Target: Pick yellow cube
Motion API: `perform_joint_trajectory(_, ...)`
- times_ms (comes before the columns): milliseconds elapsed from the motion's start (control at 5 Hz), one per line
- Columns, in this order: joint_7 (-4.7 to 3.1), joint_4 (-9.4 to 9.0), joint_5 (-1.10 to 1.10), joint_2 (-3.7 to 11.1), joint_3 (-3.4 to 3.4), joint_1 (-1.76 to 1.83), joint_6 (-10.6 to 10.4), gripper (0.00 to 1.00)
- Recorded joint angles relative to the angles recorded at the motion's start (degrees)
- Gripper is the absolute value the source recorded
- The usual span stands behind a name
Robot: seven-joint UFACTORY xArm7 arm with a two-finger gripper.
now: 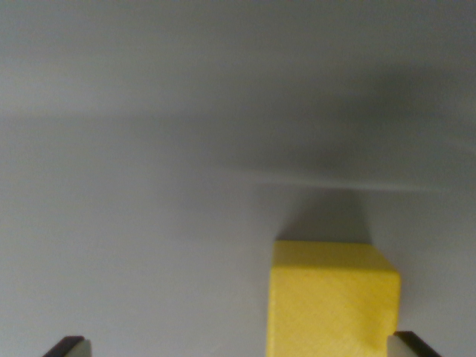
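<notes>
Yellow cube [331,301] sits beside the right fingertip [413,345]; hand [238,348] spread wide, holding nothing.

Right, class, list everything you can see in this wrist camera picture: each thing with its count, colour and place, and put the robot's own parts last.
yellow cube: one, yellow, lower right of the wrist view, resting on the surface, casting a shadow behind it.
surface: one, plain grey, fills the rest of the view.
fingers: two dark tips with pale inner faces, at the bottom edge; one at the wrist view's left, one at its right just beside the cube's lower right corner. They stand wide apart, with the cube between them, nearer the right one.
</notes>
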Motion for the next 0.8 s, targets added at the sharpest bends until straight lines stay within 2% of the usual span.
perform_joint_trajectory(200,0.00,0.00,0.00,0.00,0.00,0.00,0.0,0.00)
perform_joint_trajectory(400,-0.88,-0.50,0.14,1.56,-0.24,-0.48,-1.9,0.00)
perform_joint_trajectory(600,-0.88,-0.50,0.14,1.56,-0.24,-0.48,-1.9,0.00)
perform_joint_trajectory(800,-1.61,-0.92,0.25,2.84,-0.43,-0.87,-3.4,0.00)
